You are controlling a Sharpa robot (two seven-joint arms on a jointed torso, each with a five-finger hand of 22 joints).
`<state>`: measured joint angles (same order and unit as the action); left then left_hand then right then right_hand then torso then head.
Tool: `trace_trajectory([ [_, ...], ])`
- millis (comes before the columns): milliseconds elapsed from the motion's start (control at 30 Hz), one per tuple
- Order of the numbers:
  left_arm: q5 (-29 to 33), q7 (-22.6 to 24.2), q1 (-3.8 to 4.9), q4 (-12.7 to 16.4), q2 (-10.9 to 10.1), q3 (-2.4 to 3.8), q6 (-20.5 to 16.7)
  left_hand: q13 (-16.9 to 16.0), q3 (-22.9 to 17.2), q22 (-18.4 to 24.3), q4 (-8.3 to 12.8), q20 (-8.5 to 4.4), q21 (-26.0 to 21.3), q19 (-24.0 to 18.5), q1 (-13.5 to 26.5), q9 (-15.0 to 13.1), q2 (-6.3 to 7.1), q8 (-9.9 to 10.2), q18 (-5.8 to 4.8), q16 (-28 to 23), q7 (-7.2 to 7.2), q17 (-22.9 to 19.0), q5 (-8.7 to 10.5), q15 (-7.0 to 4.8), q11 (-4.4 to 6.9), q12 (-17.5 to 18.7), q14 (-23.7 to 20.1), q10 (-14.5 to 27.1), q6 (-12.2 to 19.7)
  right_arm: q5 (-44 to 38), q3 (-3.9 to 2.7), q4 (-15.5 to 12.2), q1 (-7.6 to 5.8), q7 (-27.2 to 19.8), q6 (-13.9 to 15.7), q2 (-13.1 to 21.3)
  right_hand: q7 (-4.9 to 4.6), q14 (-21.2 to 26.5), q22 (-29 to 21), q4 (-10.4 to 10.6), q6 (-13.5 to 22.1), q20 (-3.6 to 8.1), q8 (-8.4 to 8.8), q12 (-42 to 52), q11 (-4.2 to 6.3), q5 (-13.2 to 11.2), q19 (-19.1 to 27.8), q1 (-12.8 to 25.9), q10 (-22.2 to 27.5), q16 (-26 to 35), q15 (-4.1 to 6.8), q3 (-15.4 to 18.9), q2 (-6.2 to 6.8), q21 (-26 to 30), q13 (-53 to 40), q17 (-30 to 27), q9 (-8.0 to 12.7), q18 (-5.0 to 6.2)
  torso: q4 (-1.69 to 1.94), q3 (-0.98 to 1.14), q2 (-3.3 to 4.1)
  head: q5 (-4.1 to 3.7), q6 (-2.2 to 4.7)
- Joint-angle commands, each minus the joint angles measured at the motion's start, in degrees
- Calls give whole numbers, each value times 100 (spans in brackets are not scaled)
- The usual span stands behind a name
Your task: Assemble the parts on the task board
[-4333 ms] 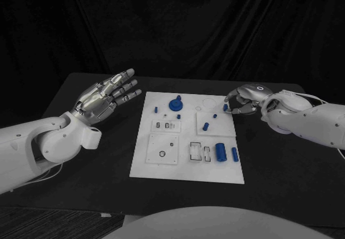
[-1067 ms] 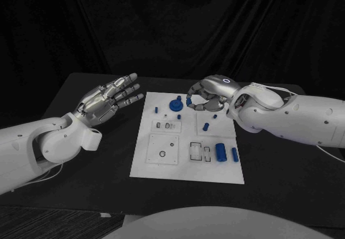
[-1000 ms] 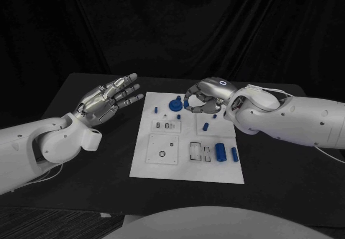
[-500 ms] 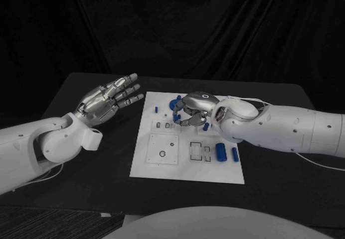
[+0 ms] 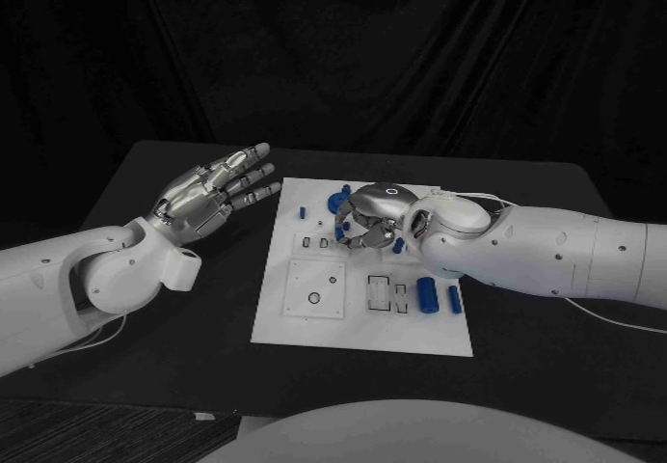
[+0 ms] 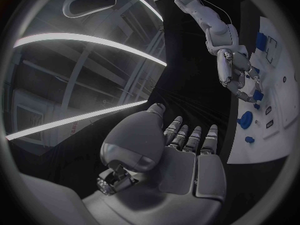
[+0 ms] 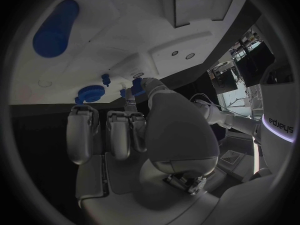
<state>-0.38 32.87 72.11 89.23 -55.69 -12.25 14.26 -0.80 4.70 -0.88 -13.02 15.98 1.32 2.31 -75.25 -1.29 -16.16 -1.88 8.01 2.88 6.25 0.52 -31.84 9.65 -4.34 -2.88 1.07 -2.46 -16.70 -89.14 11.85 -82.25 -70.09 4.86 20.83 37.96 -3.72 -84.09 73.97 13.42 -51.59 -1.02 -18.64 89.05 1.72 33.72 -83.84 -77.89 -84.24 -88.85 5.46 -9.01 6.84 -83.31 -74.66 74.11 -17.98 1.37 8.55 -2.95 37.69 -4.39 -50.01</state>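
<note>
The white task board (image 5: 313,323) lies in the middle of the black table. My right hand (image 5: 368,218) hovers low over the board's far middle and pinches a small blue peg (image 5: 339,231) between thumb and finger. That peg (image 7: 137,80) also shows at the fingertips in the right wrist view, near the blue gear (image 7: 92,93). The gear (image 5: 336,202) stands just beyond the hand, with a short blue peg (image 5: 302,209) to its left. Two blue cylinders (image 5: 427,292) lie at the board's near right. My left hand (image 5: 208,193) is raised left of the board, fingers spread and holding nothing.
Rectangular sockets (image 5: 380,292) and a square plate with small holes (image 5: 315,289) sit on the board's near half. My right forearm (image 5: 542,253) crosses the board's right edge. Bare black table (image 5: 181,338) lies left of and in front of the board.
My right hand has carried the small blue peg from the board's far right edge leftward and higher over the board's far middle. The left hand has stayed still.
</note>
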Motion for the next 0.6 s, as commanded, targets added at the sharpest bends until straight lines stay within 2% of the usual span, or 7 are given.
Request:
trace_trajectory([
  [33,-1,54,-11,0,15,5,91,-46,-327,-31,78,20,86,31,-72,-97,13,-68,206,79,-14,50,-81,49,-52,-112,43,13,-52,-205,-4,-2,21,364,-32,-14,10,-575,1321,-40,-98,-14,-295,95,-15,202,-239,-135,-576,-68,-38,-165,-133,90,-1534,1522,-319,69,0,6,1,-7,1],
  [600,-1,47,-29,-15,32,5,114,-45,-348,-31,78,20,85,30,-74,-95,-3,-66,205,79,-14,49,-91,50,-50,-113,41,18,-49,-256,-4,124,75,599,-179,-128,-1,-563,1295,-65,-49,-26,-268,95,-25,196,-206,-113,-576,-34,-48,-175,-122,161,-1534,1474,-327,88,0,1,-2,-7,1],
])
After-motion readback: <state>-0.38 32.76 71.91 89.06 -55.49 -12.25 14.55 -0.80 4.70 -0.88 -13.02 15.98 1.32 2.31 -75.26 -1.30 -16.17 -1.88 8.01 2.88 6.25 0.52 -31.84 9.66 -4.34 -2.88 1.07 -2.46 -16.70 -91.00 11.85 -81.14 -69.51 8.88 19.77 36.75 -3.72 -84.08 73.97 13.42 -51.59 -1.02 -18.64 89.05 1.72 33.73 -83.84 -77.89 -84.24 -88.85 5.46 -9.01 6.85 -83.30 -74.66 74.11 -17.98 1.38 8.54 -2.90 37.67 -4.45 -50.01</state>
